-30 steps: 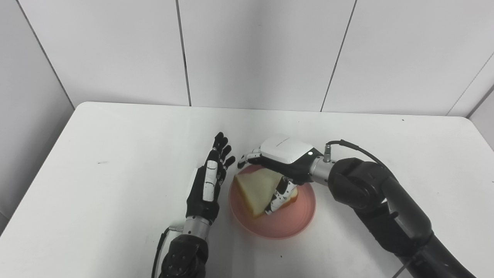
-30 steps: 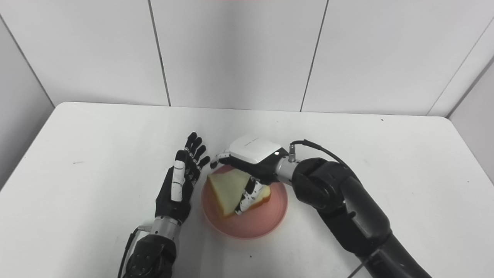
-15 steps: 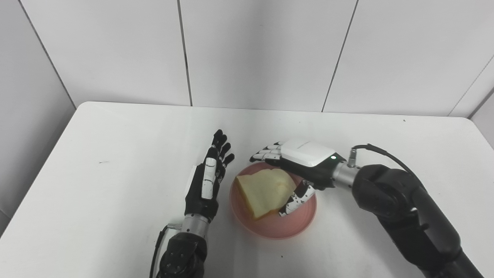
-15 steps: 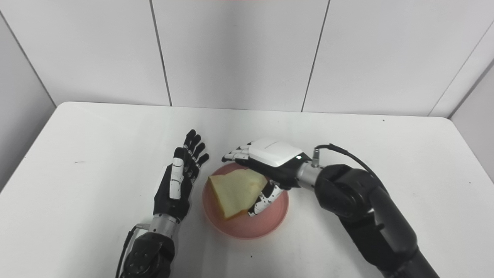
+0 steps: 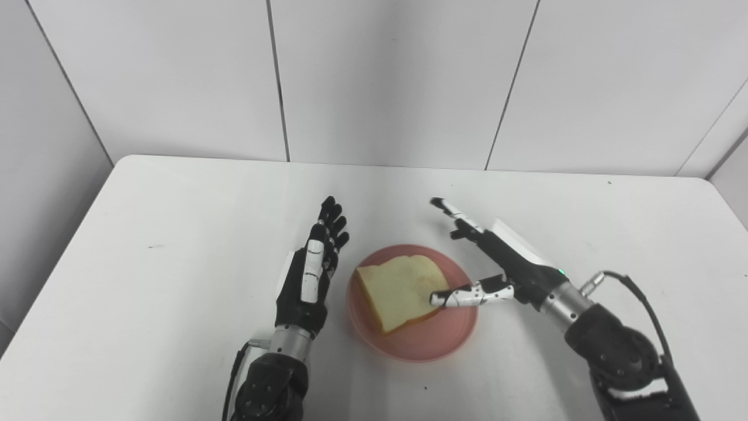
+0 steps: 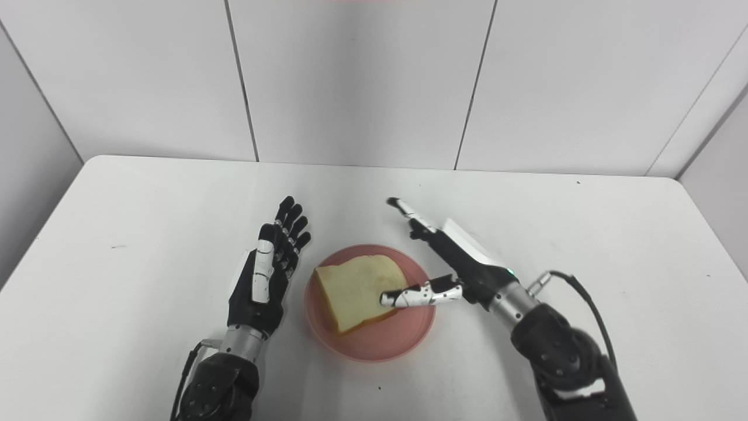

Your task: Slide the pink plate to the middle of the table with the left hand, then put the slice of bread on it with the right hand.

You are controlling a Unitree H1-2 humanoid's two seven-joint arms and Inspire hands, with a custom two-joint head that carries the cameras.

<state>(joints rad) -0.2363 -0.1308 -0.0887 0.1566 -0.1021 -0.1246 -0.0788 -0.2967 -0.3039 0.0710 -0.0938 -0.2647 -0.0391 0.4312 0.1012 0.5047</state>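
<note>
The pink plate (image 5: 450, 339) sits near the middle of the white table, toward the front. A pale slice of bread (image 5: 397, 289) lies flat on it, filling its left half. My right hand (image 5: 502, 263) is at the plate's right rim, open, turned edge-on with fingers stretched toward the back and the thumb reaching over the bread's right edge. It holds nothing. Just left of the plate, my left hand (image 5: 310, 275) stands open on its edge, fingers pointing away, a small gap from the rim.
The white table (image 5: 175, 234) runs to a rounded back edge under a white panelled wall (image 5: 397, 76). A small dark speck (image 5: 425, 387) lies in front of the plate. Side walls close in at both ends.
My right hand let go of the bread, pulled back to the right off the plate and rolled from palm-down to edge-on, fingers spread. The bread now lies flat. My left hand barely moved.
</note>
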